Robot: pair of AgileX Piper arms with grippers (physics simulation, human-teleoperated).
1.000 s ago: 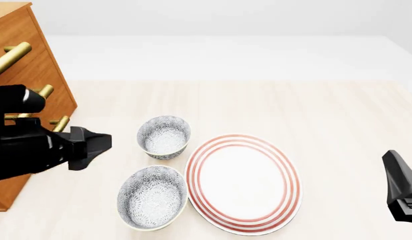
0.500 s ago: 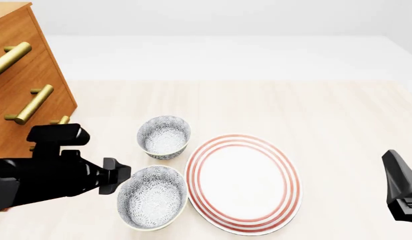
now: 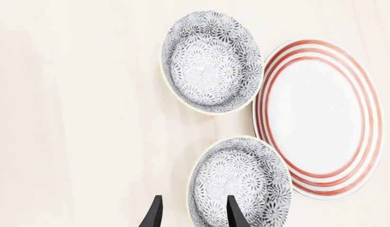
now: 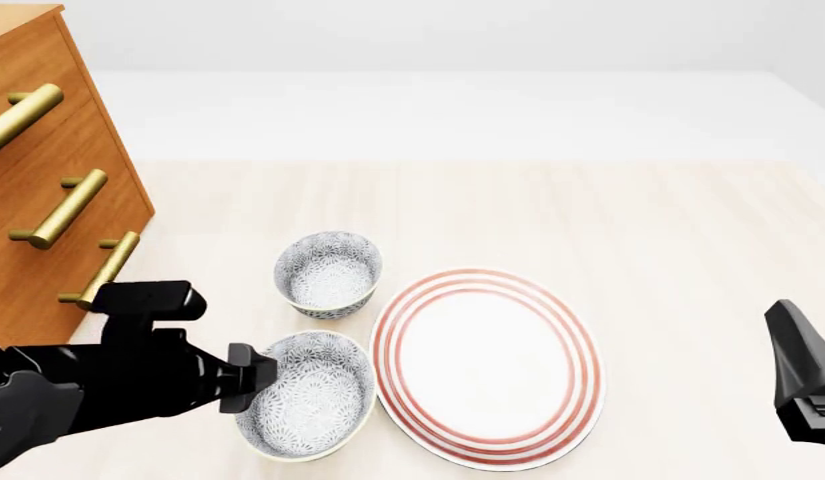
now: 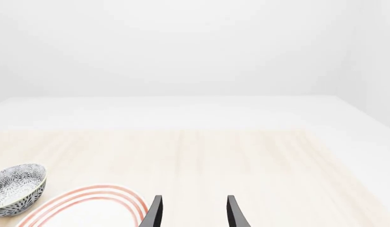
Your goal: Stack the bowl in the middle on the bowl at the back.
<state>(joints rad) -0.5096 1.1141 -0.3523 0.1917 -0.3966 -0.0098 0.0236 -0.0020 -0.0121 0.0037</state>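
1. No brand, label or readable writing shows on any object.
2. The worktop (image 4: 652, 210) is pale, light-grained wood. Beyond its far edge lies a plain white floor and a white wall.
3. A wooden drawer cabinet (image 4: 39, 180) with three brass bar handles stands at the far left, beyond the left hand.
4. There are two bowls with a fine grey-and-white floral pattern, and one large white plate (image 4: 490, 365) with red rings.
5. The left hand (image 4: 259, 378) is released, its two fingers parted. In the left wrist view one finger sits over the near rim of the bowl in the middle (image 4: 305, 395) and the other just outside it, so the fingers straddle that rim without closing on it.
6. The bowl at the back (image 4: 328, 273), narrower and deeper, stands upright just beyond the left hand, a small gap from the wider bowl.
7. The plate lies flat just past the wider bowl, on the side away from the left hand, its rim almost touching both bowls.
8. The right hand (image 5: 192, 213) is released and empty, its fingers apart, well away from the bowls at the right edge.
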